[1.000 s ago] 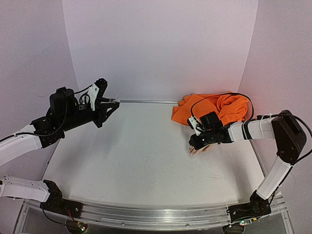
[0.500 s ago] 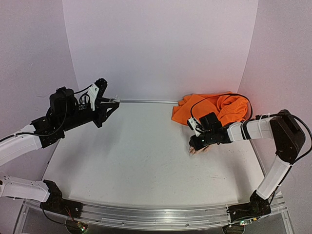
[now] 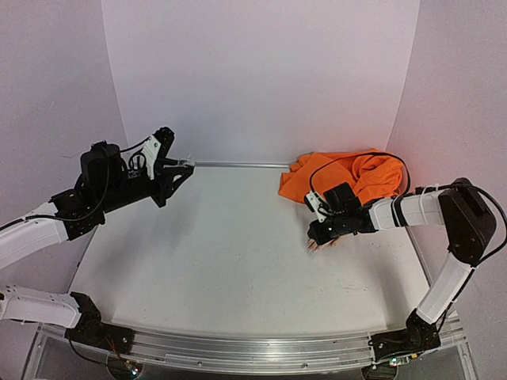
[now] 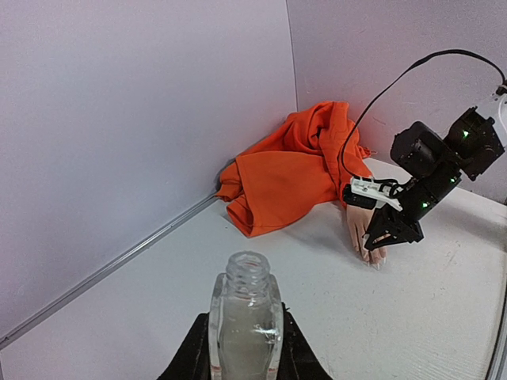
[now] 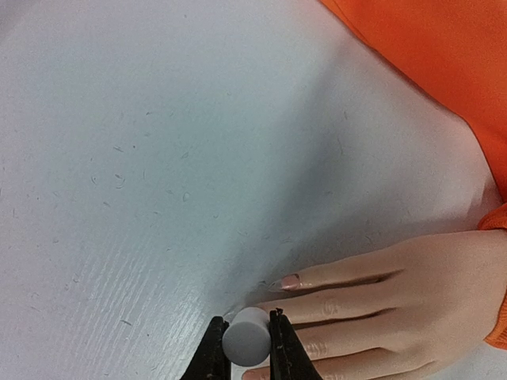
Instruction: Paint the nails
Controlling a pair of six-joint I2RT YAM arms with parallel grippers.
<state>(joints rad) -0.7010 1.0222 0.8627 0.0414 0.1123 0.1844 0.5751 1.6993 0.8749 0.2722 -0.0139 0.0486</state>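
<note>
The pale mannequin hand (image 5: 388,293) lies flat on the white table, fingers pointing left, with its orange sleeve (image 5: 428,47) behind it. One pinkish nail (image 5: 290,282) shows on the upper finger. My right gripper (image 5: 246,348) is shut on a grey cylindrical cap (image 5: 245,334), held over the tip of the finger below; that nail is hidden by the cap. In the top view the right gripper (image 3: 318,234) covers the hand (image 3: 325,244). My left gripper (image 4: 245,352) is shut on a small clear open bottle (image 4: 245,317), held high at the far left (image 3: 182,166).
The orange fabric (image 3: 341,176) is heaped in the back right corner against the wall. A metal strip (image 3: 238,165) runs along the foot of the back wall. White walls close in the table on three sides.
The right gripper has shifted very slightly over the mannequin's fingertips. The left arm with the bottle has not moved.
</note>
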